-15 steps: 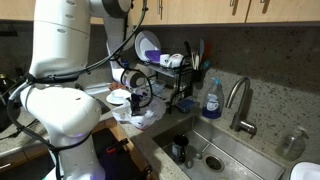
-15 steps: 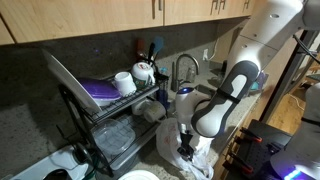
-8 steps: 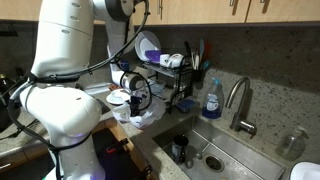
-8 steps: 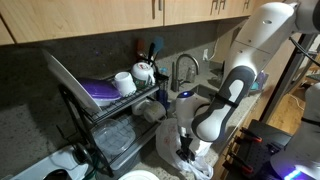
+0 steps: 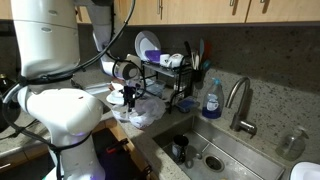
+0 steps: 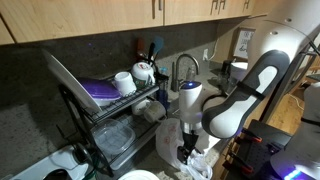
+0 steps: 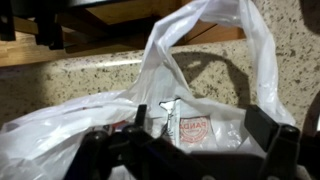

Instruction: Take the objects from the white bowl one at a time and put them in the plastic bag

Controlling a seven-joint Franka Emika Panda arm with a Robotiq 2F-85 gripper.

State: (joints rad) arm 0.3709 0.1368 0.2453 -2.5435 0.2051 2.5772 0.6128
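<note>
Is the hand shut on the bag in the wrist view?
No, the hand is open: its fingers stand wide apart over the bag, pinching nothing.

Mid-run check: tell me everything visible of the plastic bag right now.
The thin, translucent whitish plastic bag lies crumpled on the speckled stone countertop, shiny and full of folds. One handle loop stands upright, and a small red-printed label shows on or through the film. In an exterior view the bag sits near the steel sink. The open gripper hangs right over it; contact cannot be told.
</note>
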